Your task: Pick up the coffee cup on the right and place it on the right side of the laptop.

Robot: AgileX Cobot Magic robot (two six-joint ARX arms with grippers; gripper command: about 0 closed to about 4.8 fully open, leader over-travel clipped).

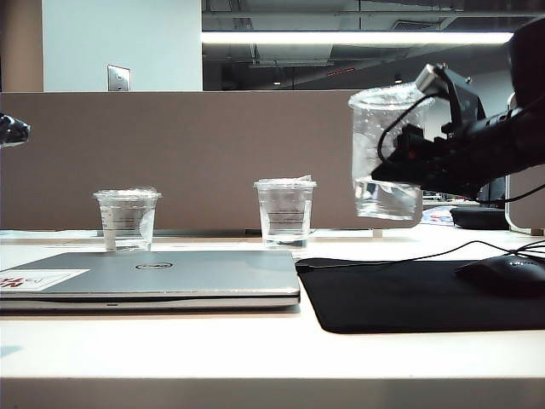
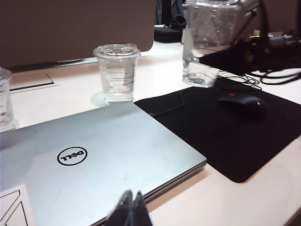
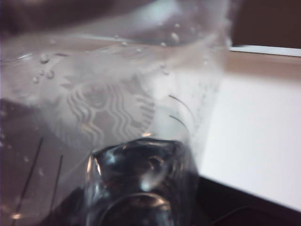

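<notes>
The coffee cup (image 1: pixel 375 128), tall and clear with a little liquid at the bottom, hangs tilted in the air above the black mouse mat (image 1: pixel 409 298). My right gripper (image 1: pixel 393 164) is shut on its side. In the right wrist view the coffee cup (image 3: pixel 113 108) fills the picture and hides the fingers. The left wrist view shows the coffee cup (image 2: pixel 204 42) aloft beyond the mat. The closed silver laptop (image 1: pixel 170 273) lies at the left of the mat. My left gripper (image 2: pixel 133 200) is shut on nothing, above the front edge of the laptop (image 2: pixel 94 155).
A medium clear cup (image 1: pixel 285 213) stands behind the laptop's right corner and a shorter cup (image 1: pixel 128 219) behind its left part. A black mouse (image 1: pixel 502 273) with its cable lies on the mat's right side. A brown partition runs along the back.
</notes>
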